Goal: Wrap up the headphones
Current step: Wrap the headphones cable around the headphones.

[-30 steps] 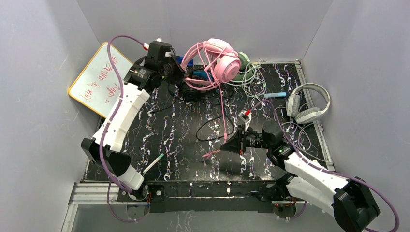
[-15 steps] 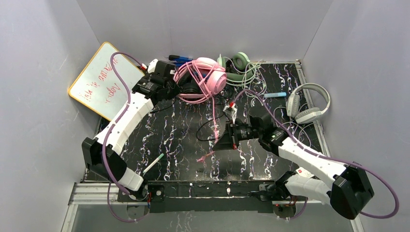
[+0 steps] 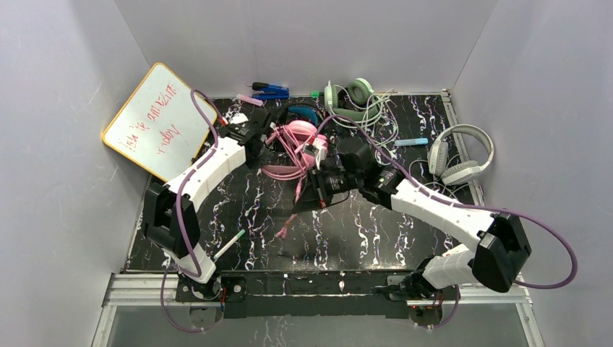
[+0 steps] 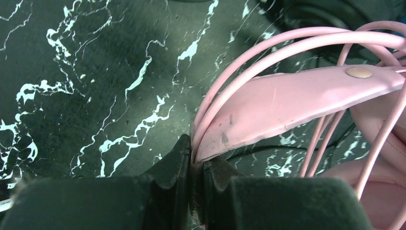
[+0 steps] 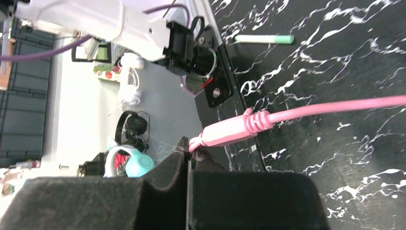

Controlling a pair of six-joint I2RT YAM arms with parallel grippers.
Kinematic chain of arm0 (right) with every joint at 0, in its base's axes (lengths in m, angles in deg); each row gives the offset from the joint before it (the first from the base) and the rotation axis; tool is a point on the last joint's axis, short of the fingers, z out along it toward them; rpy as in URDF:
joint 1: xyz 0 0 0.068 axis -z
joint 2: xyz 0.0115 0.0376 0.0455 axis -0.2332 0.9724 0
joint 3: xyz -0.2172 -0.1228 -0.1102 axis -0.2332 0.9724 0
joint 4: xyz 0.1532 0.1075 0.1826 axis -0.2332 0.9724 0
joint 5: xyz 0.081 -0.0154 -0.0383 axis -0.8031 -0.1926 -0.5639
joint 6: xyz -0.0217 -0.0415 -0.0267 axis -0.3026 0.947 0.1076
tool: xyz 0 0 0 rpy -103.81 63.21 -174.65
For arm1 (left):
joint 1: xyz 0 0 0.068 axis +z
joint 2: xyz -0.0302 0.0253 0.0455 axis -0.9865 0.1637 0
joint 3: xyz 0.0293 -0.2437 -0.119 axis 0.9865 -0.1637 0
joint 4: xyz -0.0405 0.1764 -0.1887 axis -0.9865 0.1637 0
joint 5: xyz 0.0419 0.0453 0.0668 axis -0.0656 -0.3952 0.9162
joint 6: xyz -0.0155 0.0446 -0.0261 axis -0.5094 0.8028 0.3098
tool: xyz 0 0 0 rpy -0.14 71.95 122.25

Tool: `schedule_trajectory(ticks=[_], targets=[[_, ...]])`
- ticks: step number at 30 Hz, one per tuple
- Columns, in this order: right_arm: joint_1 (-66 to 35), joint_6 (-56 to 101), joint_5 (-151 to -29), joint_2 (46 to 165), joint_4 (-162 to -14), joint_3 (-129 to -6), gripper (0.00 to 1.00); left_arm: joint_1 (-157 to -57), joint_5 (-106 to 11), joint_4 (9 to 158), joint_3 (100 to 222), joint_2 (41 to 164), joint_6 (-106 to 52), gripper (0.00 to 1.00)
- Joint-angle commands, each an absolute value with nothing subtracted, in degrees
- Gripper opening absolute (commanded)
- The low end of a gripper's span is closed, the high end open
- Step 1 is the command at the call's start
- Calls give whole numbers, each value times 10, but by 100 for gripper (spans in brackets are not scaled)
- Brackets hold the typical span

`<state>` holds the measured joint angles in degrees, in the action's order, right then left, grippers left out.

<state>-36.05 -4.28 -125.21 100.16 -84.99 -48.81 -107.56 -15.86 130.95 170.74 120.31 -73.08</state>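
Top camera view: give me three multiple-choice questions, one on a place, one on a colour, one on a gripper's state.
1. Where are the white-grey headphones? A) by the table's right edge B) at its near edge C) back left corner
2. The whiteboard's writing is: A) blue B) red C) green
3. The left gripper is: A) open B) shut on the pink headphones' headband C) shut on a marker
A, they lie beside the right rim; B, red strokes show; B, its wrist view shows fingers pinching the band.
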Motion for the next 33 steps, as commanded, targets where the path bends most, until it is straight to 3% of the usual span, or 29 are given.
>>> schedule_trajectory(ticks=[1,13,25,33], targets=[[-366,-29,-1181,1020,-802,-576,3,-1090,-133,1259,1678,1168,-752,0],[-344,-105,-1070,1068,-875,-622,14,-1151,-206,1205,1544,1075,-757,0],[-315,-153,-1002,1056,-937,-596,15,-1170,-303,1175,1468,969,-718,0],[-314,-196,-922,1066,-939,-606,32,-1181,-323,1157,1442,967,-721,0]])
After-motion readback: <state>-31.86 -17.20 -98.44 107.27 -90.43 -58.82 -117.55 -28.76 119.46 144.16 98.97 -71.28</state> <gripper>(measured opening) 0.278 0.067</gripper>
